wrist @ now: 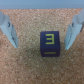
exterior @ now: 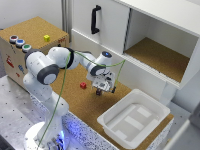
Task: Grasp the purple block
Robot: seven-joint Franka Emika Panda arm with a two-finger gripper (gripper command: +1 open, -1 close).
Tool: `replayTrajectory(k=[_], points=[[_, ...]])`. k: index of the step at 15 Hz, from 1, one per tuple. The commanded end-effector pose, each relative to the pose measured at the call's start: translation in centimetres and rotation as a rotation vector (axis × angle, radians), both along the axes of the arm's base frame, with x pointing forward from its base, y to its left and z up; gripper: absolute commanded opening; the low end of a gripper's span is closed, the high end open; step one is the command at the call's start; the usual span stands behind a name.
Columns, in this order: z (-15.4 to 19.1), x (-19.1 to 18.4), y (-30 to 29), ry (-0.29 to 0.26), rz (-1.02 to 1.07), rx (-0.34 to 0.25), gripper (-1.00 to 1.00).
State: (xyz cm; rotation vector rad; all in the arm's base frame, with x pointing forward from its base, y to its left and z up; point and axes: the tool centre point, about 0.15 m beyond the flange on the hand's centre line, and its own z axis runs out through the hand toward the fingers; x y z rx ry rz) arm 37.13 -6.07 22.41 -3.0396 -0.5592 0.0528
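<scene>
- Cork tabletop (exterior: 75,97), red cube (exterior: 83,85) just left of gripper (exterior: 103,90) in the exterior view.
- Jaws released, straddling purple block (wrist: 50,43), not touching.
- Left: descend, clench.

The arm (exterior: 50,70) is built of rounded white shells joined by dark grey bands at the joints, rising from a white base. A thin green cable (exterior: 62,85) runs along it down toward the base. A round blue light sits on the wrist link above the gripper (exterior: 102,90), whose body is pale and cluttered. In the wrist view, both fingers (wrist: 8,30) are pale blue-grey and flat.
</scene>
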Motion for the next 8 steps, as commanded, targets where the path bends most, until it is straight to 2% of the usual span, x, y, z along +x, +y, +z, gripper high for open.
replayTrajectory(k=[1, 8], points=[[-1.97, -0.05, 0.23, 0.004, -0.026, -0.072, -1.0], [-1.89, -0.76, -0.31, -0.004, -0.05, -0.067, -1.0]])
